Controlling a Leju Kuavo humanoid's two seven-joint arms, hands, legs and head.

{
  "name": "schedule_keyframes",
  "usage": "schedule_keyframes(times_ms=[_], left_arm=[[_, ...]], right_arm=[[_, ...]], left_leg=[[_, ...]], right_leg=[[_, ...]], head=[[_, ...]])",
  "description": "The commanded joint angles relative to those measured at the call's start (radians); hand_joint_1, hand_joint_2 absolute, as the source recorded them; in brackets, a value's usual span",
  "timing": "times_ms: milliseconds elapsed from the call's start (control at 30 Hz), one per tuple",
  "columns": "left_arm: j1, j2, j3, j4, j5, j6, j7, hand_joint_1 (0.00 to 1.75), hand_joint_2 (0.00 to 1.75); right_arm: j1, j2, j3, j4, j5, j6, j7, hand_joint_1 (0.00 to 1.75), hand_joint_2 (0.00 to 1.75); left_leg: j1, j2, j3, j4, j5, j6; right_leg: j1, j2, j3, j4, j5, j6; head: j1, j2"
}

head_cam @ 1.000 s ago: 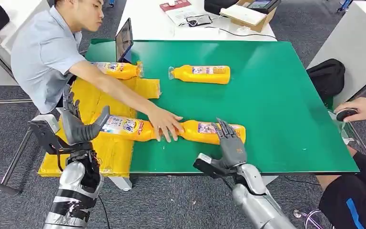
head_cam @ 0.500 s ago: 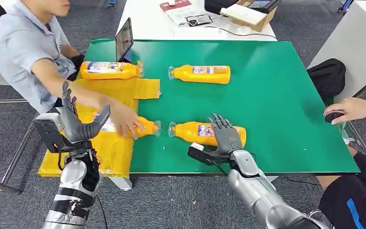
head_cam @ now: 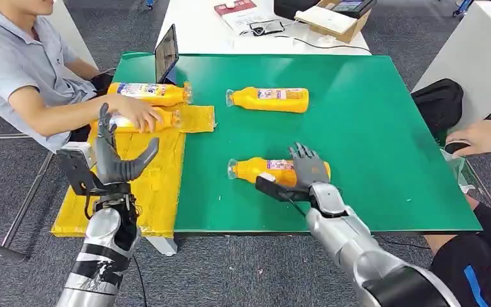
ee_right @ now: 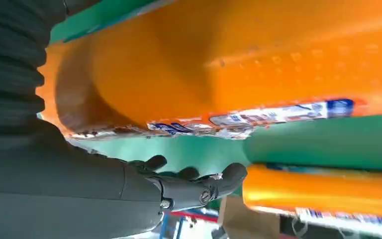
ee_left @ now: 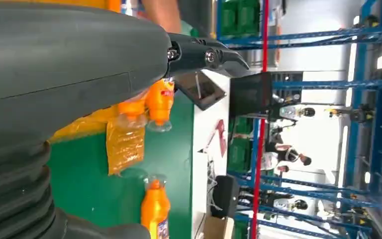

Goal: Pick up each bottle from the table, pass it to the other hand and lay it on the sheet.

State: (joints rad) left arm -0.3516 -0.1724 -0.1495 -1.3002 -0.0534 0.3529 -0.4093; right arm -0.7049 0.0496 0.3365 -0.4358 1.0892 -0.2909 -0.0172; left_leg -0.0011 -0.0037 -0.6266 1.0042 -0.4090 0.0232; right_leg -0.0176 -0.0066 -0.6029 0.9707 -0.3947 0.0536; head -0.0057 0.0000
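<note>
An orange bottle (head_cam: 259, 169) lies on its side near the front of the green table (head_cam: 371, 147). My right hand (head_cam: 308, 167) rests over its base end with fingers spread, not closed around it. Up close, the right wrist view has this bottle (ee_right: 229, 64) against the palm, with the fingers (ee_right: 194, 186) stretched past it. A second bottle (head_cam: 270, 99) lies further back. Two more bottles (head_cam: 148, 93) (head_cam: 160, 119) lie on the yellow sheet (head_cam: 160, 185), and a person's hand (head_cam: 134, 114) rests on the nearer one. My left hand (head_cam: 114, 160) hovers open over the sheet.
A person (head_cam: 19, 70) sits at the left by the sheet. Another person's hand (head_cam: 486, 137) holds a mouse at the table's right edge. A tablet (head_cam: 166, 54) stands at the back left corner. A black bag (head_cam: 441, 102) lies beyond the right side.
The person slid a bottle from the sheet's near part to its far part, beside the other one. My right hand moved forward onto the near bottle. My left hand rose a little.
</note>
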Motion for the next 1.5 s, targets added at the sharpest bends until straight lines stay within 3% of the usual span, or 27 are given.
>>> schedule_keyframes(times_ms=[33,200,433,467,500,533,567,900,1167,1500], left_arm=[[-0.087,0.032,-0.015,0.145,-0.026,-0.016,0.03,0.0,1.75],[-0.079,0.023,0.006,0.134,-0.057,-0.033,0.045,0.0,1.75],[-0.104,0.031,0.002,0.179,-0.07,-0.057,0.046,0.0,1.75],[-0.112,0.031,0.002,0.197,-0.069,-0.059,0.045,0.0,1.75],[-0.119,0.031,0.002,0.21,-0.067,-0.057,0.039,0.0,1.75],[-0.119,0.031,0.002,0.213,-0.066,-0.054,0.034,0.0,1.75],[-0.118,0.032,0.001,0.212,-0.065,-0.054,0.031,0.0,1.75],[-0.096,0.05,-0.029,0.153,-0.057,-0.057,0.012,0.0,1.75],[-0.091,0.054,-0.042,0.14,-0.047,-0.063,0.01,0.0,1.75],[-0.09,0.054,-0.042,0.138,-0.047,-0.063,0.011,0.0,1.75]], right_arm=[[-0.133,0.026,0.114,0.196,0.112,0.249,0.212,0.0,1.75],[-0.151,0.026,0.138,0.184,0.166,0.279,0.272,0.0,1.75],[-0.137,0.006,0.068,0.191,0.108,0.354,0.203,0.0,1.75],[-0.129,0.004,0.051,0.193,0.09,0.364,0.178,0.14,1.75],[-0.123,0.0,0.045,0.194,0.08,0.375,0.151,1.31,1.75],[-0.117,-0.003,0.045,0.194,0.08,0.37,0.141,1.64,1.75],[-0.113,-0.004,0.043,0.192,0.076,0.363,0.129,1.69,1.75],[-0.05,-0.008,-0.071,0.158,-0.085,0.275,-0.163,1.75,1.75],[-0.025,0.005,-0.137,0.134,-0.178,0.195,-0.25,1.75,1.75],[-0.027,0.006,-0.137,0.134,-0.179,0.197,-0.25,1.75,1.75]], left_leg=[[0.0,0.0,0.002,-0.001,-0.001,-0.001],[0.001,0.001,0.004,0.0,-0.002,-0.002],[0.001,-0.002,0.003,0.0,-0.001,-0.001],[0.001,-0.002,0.004,0.0,-0.002,-0.002],[0.001,-0.002,0.004,0.0,-0.001,-0.001],[0.001,-0.002,0.003,-0.001,0.0,-0.001],[0.001,-0.003,0.006,0.0,-0.001,-0.002],[0.002,-0.002,0.009,0.0,-0.002,-0.002],[0.002,0.0,0.01,-0.001,-0.002,-0.002],[0.001,0.001,0.007,-0.001,-0.001,-0.001]], right_leg=[[0.0,0.0,0.002,0.0,-0.001,-0.002],[0.001,0.0,0.004,0.0,-0.002,-0.002],[0.001,-0.002,0.003,0.0,-0.001,-0.002],[0.001,-0.002,0.005,0.0,-0.002,-0.003],[0.001,-0.002,0.004,0.0,-0.002,-0.002],[0.001,-0.002,0.004,-0.001,-0.001,-0.002],[0.001,-0.003,0.007,-0.001,-0.002,-0.003],[0.002,-0.001,0.009,-0.001,-0.002,-0.004],[0.002,-0.001,0.01,-0.001,-0.002,-0.003],[0.001,0.001,0.007,-0.001,0.0,-0.002]], head=[[0.0,0.0],[0.0,0.0],[0.0,0.0],[0.0,0.0],[0.0,0.0],[0.0,0.0],[0.0,0.0],[0.0,0.0],[0.0,0.0],[0.0,0.0]])
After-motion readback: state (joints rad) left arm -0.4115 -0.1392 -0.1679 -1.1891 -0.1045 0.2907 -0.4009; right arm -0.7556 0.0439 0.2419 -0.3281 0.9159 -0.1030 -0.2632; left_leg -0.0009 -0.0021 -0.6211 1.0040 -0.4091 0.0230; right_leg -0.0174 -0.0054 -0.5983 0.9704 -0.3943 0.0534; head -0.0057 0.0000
